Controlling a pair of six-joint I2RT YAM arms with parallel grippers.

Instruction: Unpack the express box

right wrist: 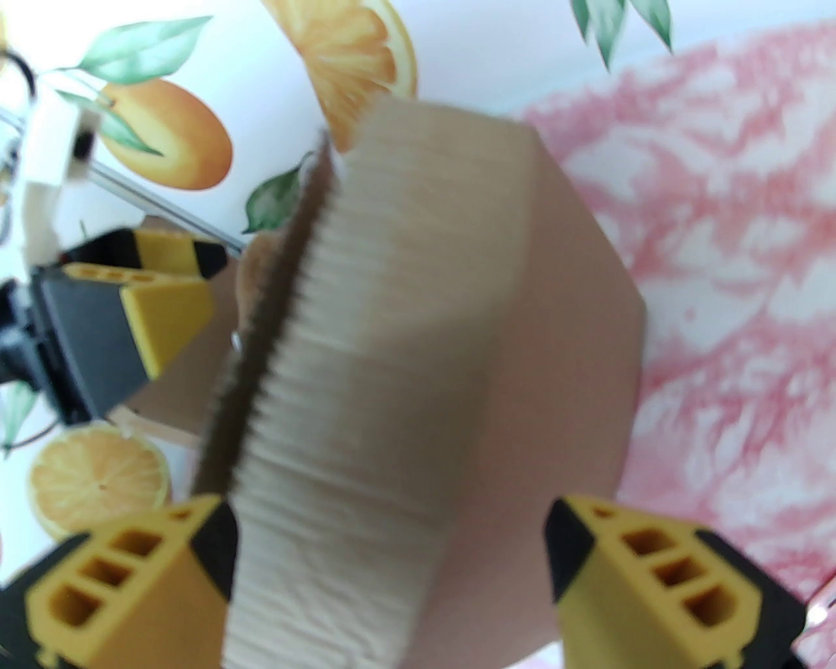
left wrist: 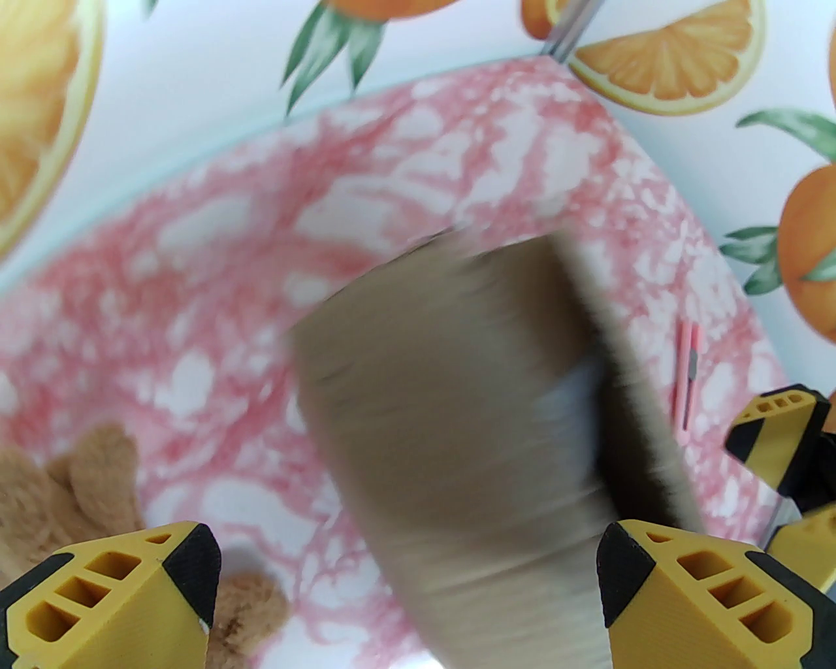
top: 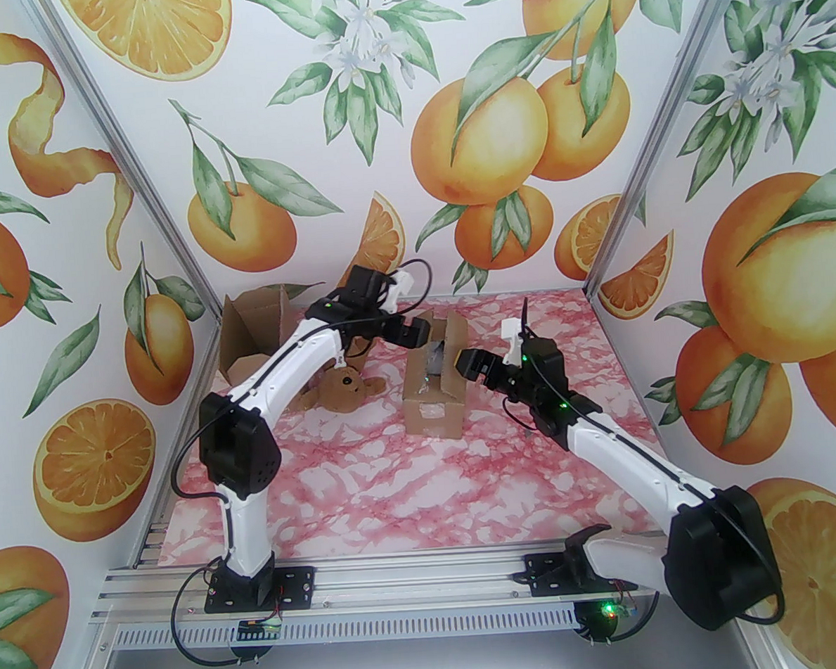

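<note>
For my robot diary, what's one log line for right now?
stage: unpacking; box: flaps open; left fingers: open, by box; right fingers: open, at box; teddy: on table

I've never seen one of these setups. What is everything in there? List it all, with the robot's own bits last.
middle box: 1, brown cardboard, flaps up, mid-table between the two sets of fingers
second box: 1, brown cardboard, open, back left corner
teddy bear: 1, brown, lying on the table left of the middle box
pink stick: 1, pink, thin, on the table right of the middle box; too small to identify
table: 1, pink-and-white marble pattern
walls: white with printed oranges and leaves, on three sides
arms: 2, white and black, bolted at the near edge
left fingers: 2, yellow and black, spread open
right fingers: 2, yellow and black, spread open
</note>
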